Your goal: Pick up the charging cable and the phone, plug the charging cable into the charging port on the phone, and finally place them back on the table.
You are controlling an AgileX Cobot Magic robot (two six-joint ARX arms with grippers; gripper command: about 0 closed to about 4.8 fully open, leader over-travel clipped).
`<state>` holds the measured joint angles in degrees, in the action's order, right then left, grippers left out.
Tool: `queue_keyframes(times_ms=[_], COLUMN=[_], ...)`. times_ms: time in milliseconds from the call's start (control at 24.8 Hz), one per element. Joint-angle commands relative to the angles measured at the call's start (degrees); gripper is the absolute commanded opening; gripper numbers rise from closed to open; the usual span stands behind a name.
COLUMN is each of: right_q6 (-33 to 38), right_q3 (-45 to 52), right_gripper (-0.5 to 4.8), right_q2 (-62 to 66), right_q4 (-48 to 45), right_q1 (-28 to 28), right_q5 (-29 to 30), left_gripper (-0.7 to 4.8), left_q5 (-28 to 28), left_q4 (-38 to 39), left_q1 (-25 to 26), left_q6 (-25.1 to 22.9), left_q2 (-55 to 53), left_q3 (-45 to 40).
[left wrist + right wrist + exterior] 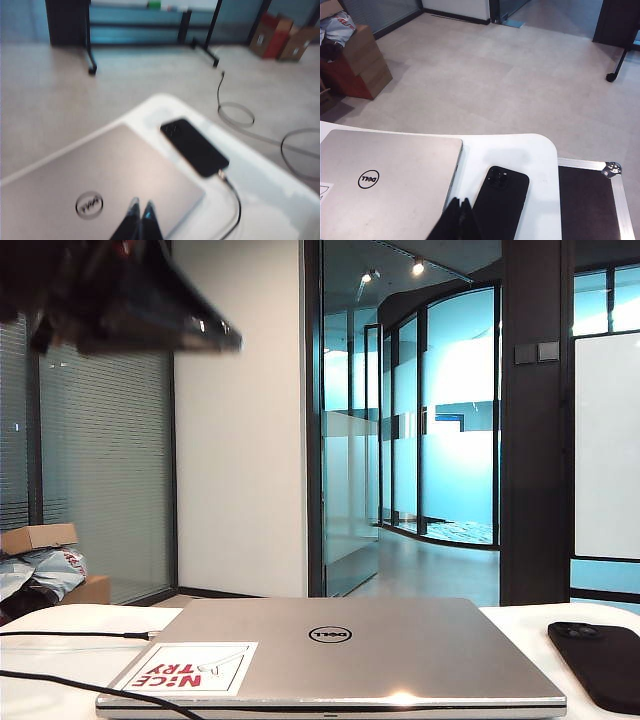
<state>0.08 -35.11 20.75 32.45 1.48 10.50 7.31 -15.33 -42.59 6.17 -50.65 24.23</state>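
Closest in, the left gripper (140,210) hangs above the silver laptop (95,185), jaws pinched nearly together, most likely on something thin. The right gripper (459,207) hovers over the gap between laptop and phone (501,202), jaws closed and empty. In the exterior view a dark arm blurs across the upper left corner, well above everything.

Just past them, the phone lies flat on the white surface (540,150), close beside the laptop's edge, camera bump toward the far end. In the left wrist view the charging cable (235,200) runs right up to the phone's short edge; it looks plugged in, though blur hides the charging port itself.

Risks from here: a half-seated plug could drop out if the cord gets dragged. The phone sits fairly near the surface's rounded corner, with bare floor beyond, so a nudge from a passing arm might slide it off. Another black cord (70,635) lies at the laptop's other side, and a swinging arm could snag it.
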Motion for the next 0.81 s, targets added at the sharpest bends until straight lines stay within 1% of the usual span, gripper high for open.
queue_keyframes(times_ms=[40, 202, 283, 323, 363, 404, 444, 565, 646, 807], right_q6=[-0.09, -0.09, -0.09, -0.09, -0.09, -0.09, -0.09, -0.09, -0.09, -0.09], right_q3=[-0.24, -0.24, -0.24, -0.24, -0.24, -0.24, -0.24, -0.24, -0.24, -0.24], right_gripper=[-0.05, -0.05, -0.05, -0.05, -0.05, -0.05, -0.05, -0.05, -0.05, -0.05], right_q2=[-0.02, -0.04, -0.04, -0.04, -0.02, -0.04, -0.04, -0.04, -0.04, -0.04], right_q4=[-1.01, -1.01, -1.01, -1.01, -1.01, -1.01, -1.01, -1.01, -1.01, -1.01], right_q1=[0.07, 0.07, 0.04, 0.04, 0.09, 0.07, 0.04, 0.07, 0.07, 0.07], right_q5=[0.07, 0.09, 0.11, 0.00, -0.11, -0.09, -0.07, -0.11, -0.09, -0.11], left_gripper=[-0.06, -0.06, -0.06, -0.06, -0.06, -0.06, -0.06, -0.06, -0.06, -0.06], left_q5=[-0.02, -0.02, -0.02, -0.02, -0.02, -0.02, -0.02, -0.02, -0.02, -0.02], left_q4=[-1.20, 0.31, 0.39, 1.03, 1.70, 4.26, 6.14, 10.56, 10.99, 10.93], left_q1=[2.51, 10.82, 15.80, 19.21, 21.11, 25.14, 27.02, 30.21, 31.39, 32.74], left_q6=[-0.17, -0.20, -0.20, -0.22, -0.22, -0.48, -1.11, -3.61, -4.81, -4.87], left_q2=[5.68, 10.86, 13.57, 15.54, 16.63, 18.82, 19.93, 22.67, 24.92, 30.40], left_q3=[-0.07, -0.72, -1.77, -2.56, -2.91, -3.52, -3.65, -4.20, -5.51, -8.72])
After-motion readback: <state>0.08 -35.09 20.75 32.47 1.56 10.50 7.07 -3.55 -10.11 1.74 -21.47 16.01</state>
